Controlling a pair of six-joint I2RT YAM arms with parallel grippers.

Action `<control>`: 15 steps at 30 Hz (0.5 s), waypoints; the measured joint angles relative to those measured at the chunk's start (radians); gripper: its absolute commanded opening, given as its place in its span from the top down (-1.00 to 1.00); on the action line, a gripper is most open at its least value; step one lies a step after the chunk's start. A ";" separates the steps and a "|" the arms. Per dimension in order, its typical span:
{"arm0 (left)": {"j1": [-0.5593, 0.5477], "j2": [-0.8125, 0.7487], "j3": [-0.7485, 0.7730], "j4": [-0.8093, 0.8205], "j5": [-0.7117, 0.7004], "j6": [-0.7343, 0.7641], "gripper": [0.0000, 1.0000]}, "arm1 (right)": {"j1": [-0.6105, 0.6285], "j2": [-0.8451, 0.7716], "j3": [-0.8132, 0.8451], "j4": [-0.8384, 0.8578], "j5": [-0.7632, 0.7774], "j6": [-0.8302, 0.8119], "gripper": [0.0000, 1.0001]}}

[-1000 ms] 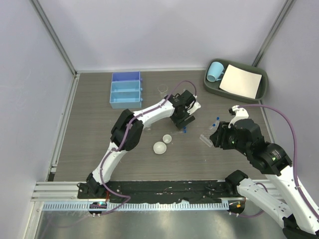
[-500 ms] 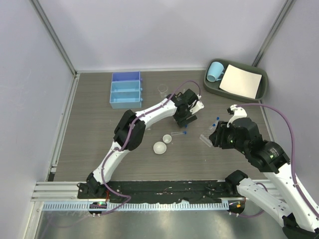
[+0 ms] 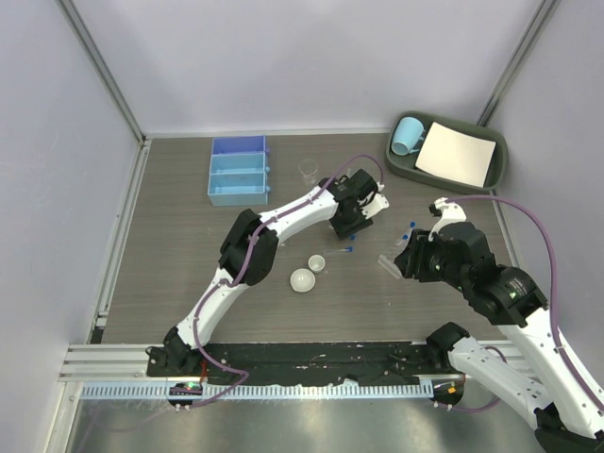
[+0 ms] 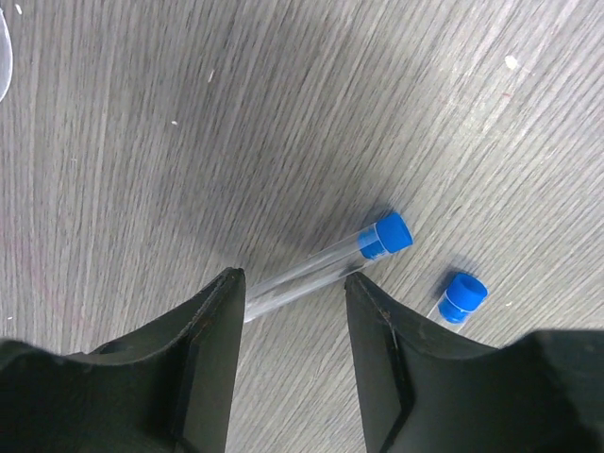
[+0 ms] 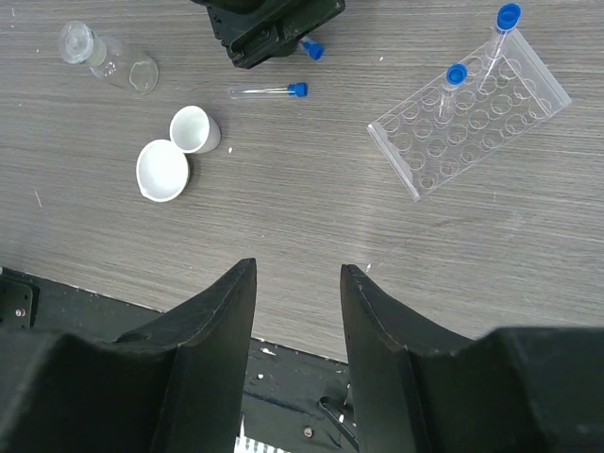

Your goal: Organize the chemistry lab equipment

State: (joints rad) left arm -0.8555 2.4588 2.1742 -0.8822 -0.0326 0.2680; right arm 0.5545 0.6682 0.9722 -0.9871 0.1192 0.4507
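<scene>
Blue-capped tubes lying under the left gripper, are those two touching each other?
Apart. The left wrist view shows bare table between the long tube and the second tube.

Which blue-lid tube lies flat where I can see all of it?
The tube nearest the white dishes. Two others stand in the rack; a fourth is partly hidden by the left tool.

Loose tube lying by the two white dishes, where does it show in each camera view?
Top external: the tube lies mid-table, just right of the dishes.
Left wrist: lower right of the picture, mostly hidden behind the right-hand finger, blue cap showing.
Right wrist: upper left, right of the dishes.
Shared landmark: the left fingers, close beside it in every view.
</scene>
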 measured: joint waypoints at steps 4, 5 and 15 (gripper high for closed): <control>-0.001 -0.002 -0.010 0.005 0.008 -0.006 0.06 | 0.000 0.000 0.000 0.000 -0.006 0.002 0.07; -0.001 -0.005 -0.016 0.009 0.008 -0.008 0.07 | 0.000 0.000 0.000 0.000 -0.008 0.004 0.07; 0.001 -0.053 -0.112 0.084 0.027 -0.037 0.28 | 0.000 -0.014 0.003 -0.003 -0.018 0.023 0.07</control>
State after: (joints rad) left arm -0.8543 2.4054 2.0621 -0.7982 -0.0051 0.2310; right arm 0.5545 0.6537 0.9749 -0.9905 0.1017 0.4736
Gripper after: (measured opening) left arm 0.393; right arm 0.465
